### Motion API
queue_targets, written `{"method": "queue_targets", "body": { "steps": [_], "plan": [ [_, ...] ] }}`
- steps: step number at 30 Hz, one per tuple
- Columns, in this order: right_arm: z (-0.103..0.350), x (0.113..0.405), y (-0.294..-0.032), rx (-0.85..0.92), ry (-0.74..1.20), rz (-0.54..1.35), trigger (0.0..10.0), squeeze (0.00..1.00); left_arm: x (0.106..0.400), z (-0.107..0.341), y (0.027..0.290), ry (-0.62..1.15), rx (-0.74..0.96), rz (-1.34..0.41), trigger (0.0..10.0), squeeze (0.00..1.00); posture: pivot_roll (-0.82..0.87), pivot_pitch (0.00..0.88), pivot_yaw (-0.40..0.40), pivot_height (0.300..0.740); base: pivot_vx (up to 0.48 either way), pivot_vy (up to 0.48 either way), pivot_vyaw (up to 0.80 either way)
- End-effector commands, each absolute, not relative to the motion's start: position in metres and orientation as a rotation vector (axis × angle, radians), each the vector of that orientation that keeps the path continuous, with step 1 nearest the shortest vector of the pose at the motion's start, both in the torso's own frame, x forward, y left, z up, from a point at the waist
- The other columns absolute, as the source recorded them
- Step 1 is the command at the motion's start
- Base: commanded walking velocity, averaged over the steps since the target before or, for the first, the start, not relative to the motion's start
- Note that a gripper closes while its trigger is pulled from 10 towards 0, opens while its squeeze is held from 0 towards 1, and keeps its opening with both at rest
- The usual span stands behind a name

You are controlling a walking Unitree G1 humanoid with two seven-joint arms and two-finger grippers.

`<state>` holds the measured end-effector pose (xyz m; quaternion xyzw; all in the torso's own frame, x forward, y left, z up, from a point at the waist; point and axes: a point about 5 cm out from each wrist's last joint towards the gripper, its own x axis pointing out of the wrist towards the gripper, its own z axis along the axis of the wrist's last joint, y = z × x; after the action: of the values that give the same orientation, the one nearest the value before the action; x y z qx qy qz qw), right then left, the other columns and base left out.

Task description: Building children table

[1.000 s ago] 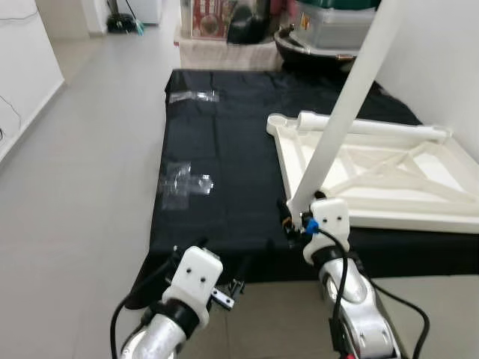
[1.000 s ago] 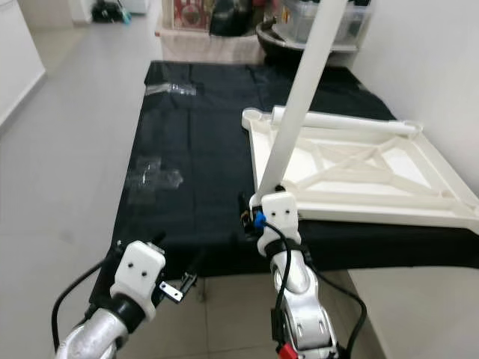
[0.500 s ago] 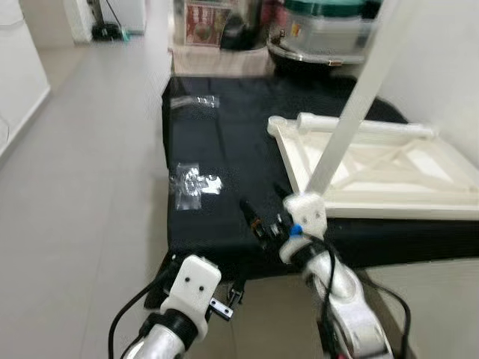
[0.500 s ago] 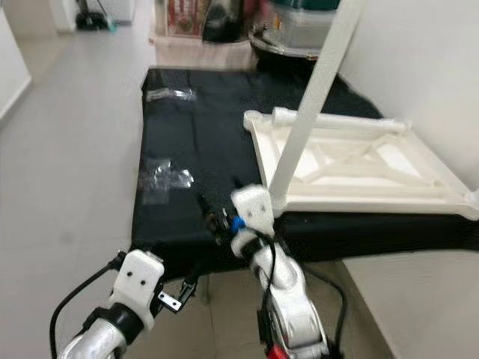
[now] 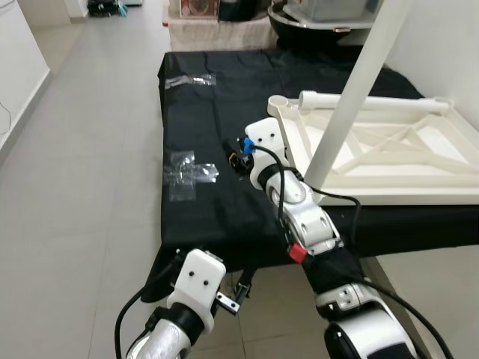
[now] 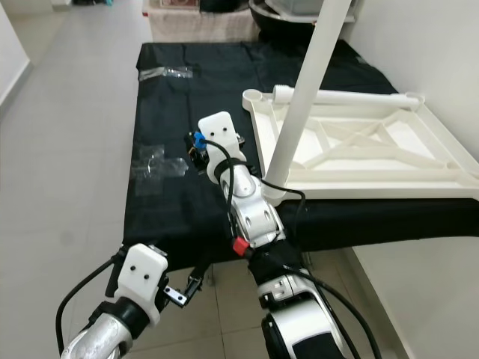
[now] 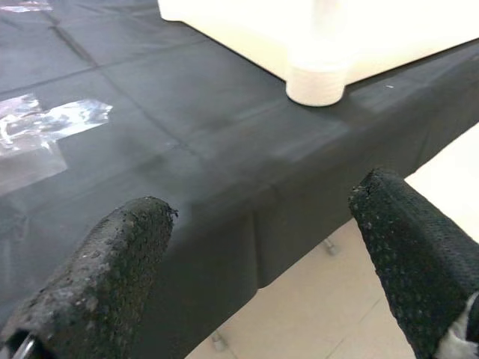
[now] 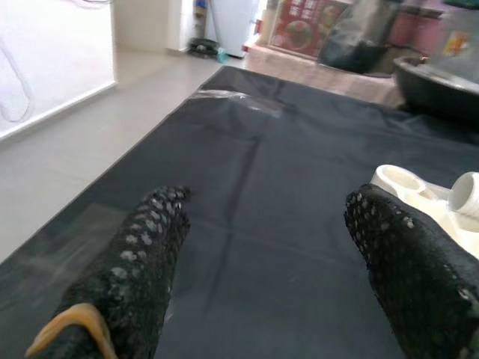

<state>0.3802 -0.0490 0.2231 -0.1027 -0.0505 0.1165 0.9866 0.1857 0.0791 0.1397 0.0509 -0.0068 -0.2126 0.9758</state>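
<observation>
The left gripper (image 7: 262,262) hangs spread wide and empty by the near edge of the black cloth (image 5: 209,217). Further on, the right gripper (image 8: 277,254) hovers spread over the cloth, near the strips of clear tape. Beyond lies the upturned tabletop (image 5: 389,161), one leg (image 5: 359,82) fitted upright (top cut off), another leg (image 5: 374,105) lying across it; the remaining legs are still to fit, I judge

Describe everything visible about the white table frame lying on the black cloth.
The white table frame looks like glossy painted wood or plastic. It lies upside down and flat on the black cloth, showing a raised rim, diagonal cross braces and round corner sockets. One white leg stands tilted in the near corner socket; a second leg lies along the far edge.
</observation>
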Motion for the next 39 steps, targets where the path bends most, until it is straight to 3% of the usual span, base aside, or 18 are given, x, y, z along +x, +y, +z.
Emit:
{"method": "queue_targets", "body": {
  "steps": [1, 6, 8, 10, 13, 17, 18, 21, 26, 27, 30, 34, 35, 38, 39],
  "plan": [
    [0.224, 0.388, -0.051, -0.174, -0.085, 0.105, 10.0, 0.0, 0.183, 0.141, 0.076, -0.01, 0.099, -0.437, 10.0, 0.0, 0.13, 0.107, -0.108, 0.74, 0.0, 0.0, 0.0],
    [0.227, 0.393, -0.055, -0.134, -0.083, 0.001, 10.0, 0.0, 0.182, 0.141, 0.075, -0.01, 0.097, -0.439, 10.0, 0.0, 0.13, 0.107, -0.108, 0.74, 0.0, 0.0, 0.0],
    [0.231, 0.399, -0.067, -0.092, -0.071, -0.199, 10.0, 0.0, 0.182, 0.141, 0.074, -0.01, 0.096, -0.437, 10.0, 0.0, 0.14, 0.105, -0.115, 0.74, 0.0, 0.0, 0.0],
    [0.231, 0.399, -0.067, -0.092, -0.071, -0.199, 10.0, 0.0, 0.182, 0.141, 0.074, -0.01, 0.096, -0.437, 10.0, 0.0, 0.14, 0.105, -0.115, 0.74, 0.0, 0.0, 0.0],
    [0.225, 0.4, -0.081, -0.06, -0.016, -0.457, 10.0, 0.0, 0.183, 0.14, 0.074, -0.01, 0.1, -0.443, 10.0, 0.0, 0.13, 0.097, -0.113, 0.74, 0.0, 0.0, 0.0],
    [0.221, 0.4, -0.089, -0.026, 0.0, -0.5, 10.0, 0.0, 0.184, 0.139, 0.074, -0.013, 0.105, -0.445, 10.0, 0.0, 0.13, 0.096, -0.113, 0.74, 0.0, 0.0, 0.0],
    [0.22, 0.401, -0.105, -0.022, 0.011, -0.607, 10.0, 0.0, 0.185, 0.139, 0.074, -0.014, 0.108, -0.444, 10.0, 0.0, 0.13, 0.098, -0.113, 0.74, 0.0, 0.0, 0.0],
    [0.221, 0.4, -0.118, -0.024, 0.016, -0.704, 10.0, 0.0, 0.185, 0.139, 0.074, -0.014, 0.111, -0.443, 10.0, 0.0, 0.13, 0.101, -0.11, 0.74, 0.0, 0.0, 0.0],
    [0.22, 0.399, -0.121, -0.021, 0.023, -0.724, 10.0, 0.0, 0.185, 0.14, 0.075, -0.014, 0.111, -0.443, 10.0, 0.0, 0.13, 0.102, -0.109, 0.74, 0.0, 0.0, 0.0],
    [0.211, 0.392, -0.137, -0.029, 0.05, -0.791, 10.0, 0.0, 0.185, 0.139, 0.074, -0.009, 0.11, -0.445, 10.0, 0.0, 0.13, 0.108, -0.104, 0.74, 0.0, 0.0, 0.0],
    [0.204, 0.384, -0.148, -0.066, 0.061, -0.825, 10.0, 0.0, 0.185, 0.138, 0.074, -0.005, 0.108, -0.446, 10.0, 0.0, 0.12, 0.107, -0.102, 0.74, 0.0, 0.0, 0.0],
    [0.201, 0.382, -0.148, -0.077, 0.069, -0.81, 10.0, 0.0, 0.185, 0.139, 0.074, -0.004, 0.108, -0.447, 10.0, 0.0, 0.12, 0.113, -0.1, 0.74, 0.0, 0.0, 0.0],
    [0.199, 0.381, -0.147, -0.107, 0.059, -0.794, 10.0, 0.0, 0.185, 0.139, 0.074, -0.003, 0.109, -0.448, 10.0, 0.0, 0.12, 0.115, -0.1, 0.74, 0.0, 0.0, 0.0],
    [0.192, 0.392, -0.122, -0.109, 0.055, -0.461, 10.0, 0.0, 0.185, 0.139, 0.075, -0.002, 0.111, -0.445, 10.0, 0.0, 0.12, 0.121, -0.099, 0.74, 0.0, 0.0, 0.0],
    [0.192, 0.392, -0.122, -0.109, 0.055, -0.461, 10.0, 0.0, 0.185, 0.139, 0.075, -0.002, 0.111, -0.445, 10.0, 0.0, 0.12, 0.121, -0.099, 0.74, 0.0, 0.0, 0.0]
  ]
}}
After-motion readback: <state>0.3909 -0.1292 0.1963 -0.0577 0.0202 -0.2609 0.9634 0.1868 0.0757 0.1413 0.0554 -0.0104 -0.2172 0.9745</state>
